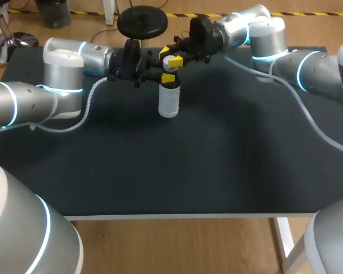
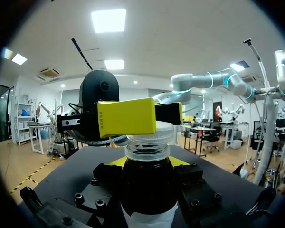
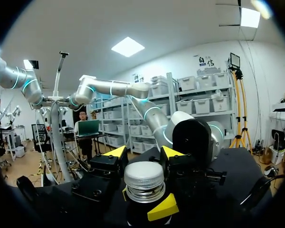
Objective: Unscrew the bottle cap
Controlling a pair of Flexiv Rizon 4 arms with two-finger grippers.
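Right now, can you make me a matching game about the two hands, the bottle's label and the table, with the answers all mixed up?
Things: 1 left hand; 2 right hand; 3 label; 4 table.
Matches: A black; B white; C shut on the cap; D shut on the bottle below the cap.
Pairs: 1-D; 2-C; 3-B; 4-A.

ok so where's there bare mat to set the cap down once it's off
Bare: the broad black mat from the bottle to the near edge, and the mat right of the bottle. Crowded: around the bottle's top, where left gripper and right gripper meet.
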